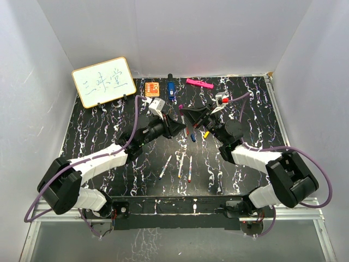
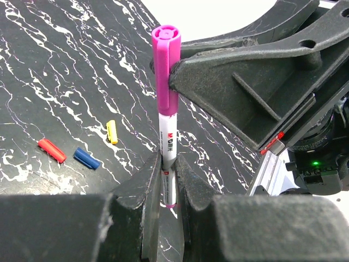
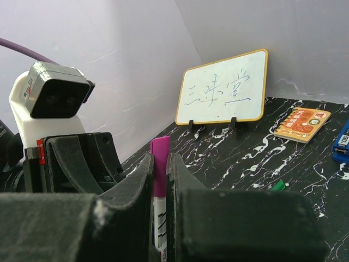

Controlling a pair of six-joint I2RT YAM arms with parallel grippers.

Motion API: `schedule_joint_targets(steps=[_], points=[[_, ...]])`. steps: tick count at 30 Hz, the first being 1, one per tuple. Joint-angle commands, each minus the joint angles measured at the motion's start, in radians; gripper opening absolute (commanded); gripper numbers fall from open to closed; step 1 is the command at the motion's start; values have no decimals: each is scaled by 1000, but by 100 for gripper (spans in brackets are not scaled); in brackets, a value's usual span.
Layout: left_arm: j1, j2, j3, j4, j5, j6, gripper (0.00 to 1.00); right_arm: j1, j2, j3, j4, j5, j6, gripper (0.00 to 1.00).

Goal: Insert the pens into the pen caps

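The pen point(image 2: 169, 143) stands upright in the air between the two arms, above the middle of the tabletop point(image 1: 98, 136); the left pincer point(image 2: 168, 168) is closed on its white barrel low down, to steady it against a push along its length; the purple cap point(image 2: 166, 71) sits over its upper end, and the right pincer point(image 3: 160, 164) is closed on that cap from the opposite side, so each arm holds one half of the pair and they can be driven together in line; the cap looks on, though whether it is fully seated cannot be told; beyond it lie the spare caps, one red cap point(image 2: 52, 150), one blue cap point(image 2: 86, 158) and one yellow cap point(image 2: 112, 131) close together, and one green cap point(image 3: 278, 185) apart, making five caps counted; three loose pens point(image 1: 181, 166) lie side by side nearer the arm bases, probably waiting their turn, so four pens show and a fifth is not found; at the far edge stand one whiteboard point(image 1: 103, 81), one orange block point(image 1: 152, 87), one blue object point(image 1: 171, 90) and one pink bar point(image 1: 199, 83).
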Motion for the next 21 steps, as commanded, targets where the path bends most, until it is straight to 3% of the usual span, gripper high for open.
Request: schedule_joint_targets(steps=[1,15,21], points=[[1,-56,58,68,-33,19,0,7,-27,5,-43,-36,-30,0],[19,-83,83,117,-64,40,0,9,-48,3,-163,-40,-106,0],[57,-68,83,186,-23,-32,0,9,-33,17,-211,-66,-124,0]])
